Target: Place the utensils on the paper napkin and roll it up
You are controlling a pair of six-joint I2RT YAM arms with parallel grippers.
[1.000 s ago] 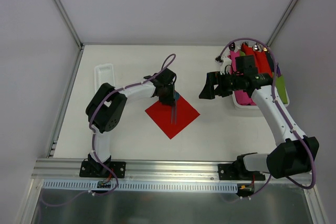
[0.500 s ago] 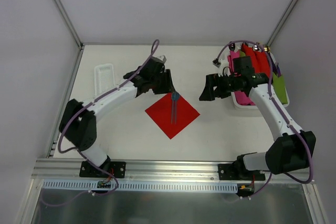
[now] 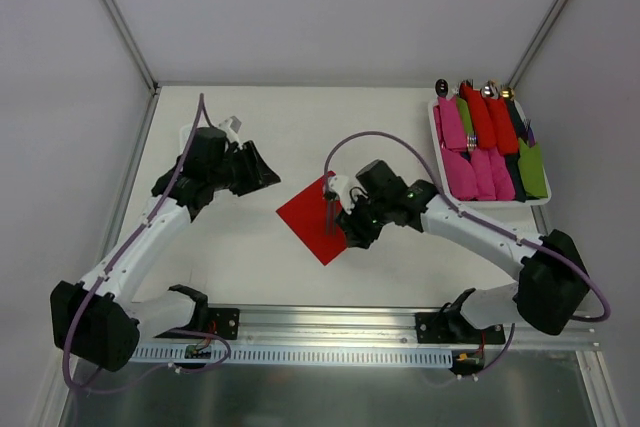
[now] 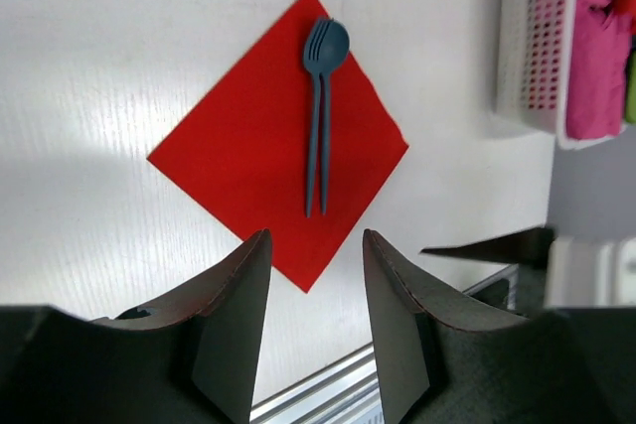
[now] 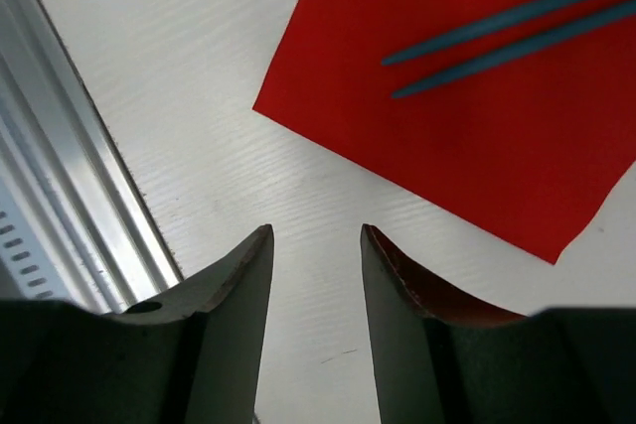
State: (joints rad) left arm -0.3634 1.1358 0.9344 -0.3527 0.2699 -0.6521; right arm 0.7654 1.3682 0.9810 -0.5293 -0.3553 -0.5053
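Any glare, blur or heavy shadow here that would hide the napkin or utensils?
Top external: even light, soft shadows, but the right arm covers part of the bright-red square paper napkin. Left wrist: sharp, mild sheen on the white table; slim blue fork and spoon crisp. Right wrist: sharp, no glare.

Red paper napkin [image 5: 477,116] on white table [image 5: 199,126], two blue utensil handles [image 5: 507,32] across it, fingers [image 5: 229,335] parted, empty

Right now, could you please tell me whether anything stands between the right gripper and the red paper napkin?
Nothing visible does: only bare table separates the right gripper from the paper napkin; the blue fork and spoon lie farther in.
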